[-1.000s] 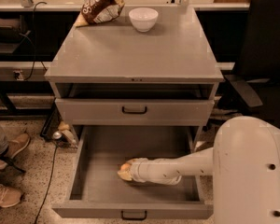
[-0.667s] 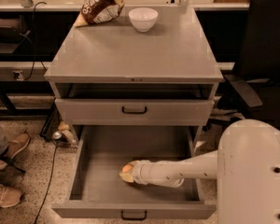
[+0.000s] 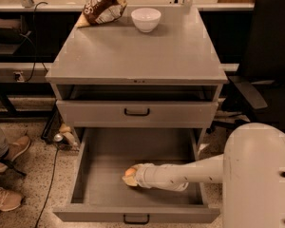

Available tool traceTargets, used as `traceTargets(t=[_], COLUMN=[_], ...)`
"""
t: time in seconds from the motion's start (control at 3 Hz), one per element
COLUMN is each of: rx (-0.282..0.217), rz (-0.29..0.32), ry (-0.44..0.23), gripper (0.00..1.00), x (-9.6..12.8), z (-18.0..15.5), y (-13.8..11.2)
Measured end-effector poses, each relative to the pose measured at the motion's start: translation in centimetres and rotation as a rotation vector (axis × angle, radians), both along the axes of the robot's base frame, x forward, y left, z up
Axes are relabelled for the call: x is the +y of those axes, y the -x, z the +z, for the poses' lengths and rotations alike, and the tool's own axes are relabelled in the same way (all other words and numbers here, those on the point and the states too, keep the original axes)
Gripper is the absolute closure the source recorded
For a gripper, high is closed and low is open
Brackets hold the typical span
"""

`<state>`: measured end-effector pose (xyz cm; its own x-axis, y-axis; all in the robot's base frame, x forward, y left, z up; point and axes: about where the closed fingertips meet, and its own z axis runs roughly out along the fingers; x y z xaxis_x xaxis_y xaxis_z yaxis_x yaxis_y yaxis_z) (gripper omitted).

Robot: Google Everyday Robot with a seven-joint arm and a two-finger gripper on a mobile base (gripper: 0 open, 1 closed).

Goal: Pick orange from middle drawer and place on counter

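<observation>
The middle drawer (image 3: 104, 194) is pulled wide open below the closed upper drawer front. The orange (image 3: 129, 172) lies on the drawer's grey floor, left of centre, right at the tip of my gripper (image 3: 131, 176). My white arm reaches into the drawer from the right and hides part of the orange. The counter (image 3: 137, 51) is the flat grey cabinet top above.
A white bowl (image 3: 146, 19) and a brown snack bag (image 3: 100, 6) sit at the counter's back edge. The other drawer front with a black handle (image 3: 137, 112) is shut. A black chair (image 3: 268, 65) stands at the right. A person's shoes (image 3: 8, 153) are at the left, on the floor.
The gripper has edged slightly right and toward the drawer front, staying at the orange. The orange has moved with it; nothing else has moved.
</observation>
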<state>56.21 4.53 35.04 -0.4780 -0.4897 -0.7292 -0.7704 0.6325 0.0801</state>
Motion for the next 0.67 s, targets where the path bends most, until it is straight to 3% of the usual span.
traceTargets(t=[0.33,0.67], rx=[0.0,-0.035], rz=[0.0,0.011], ry=[0.0,-0.057], gripper=[1.0,1.0], x=[0.0,-1.3], z=[0.1,2.3], y=[0.0,-0.3])
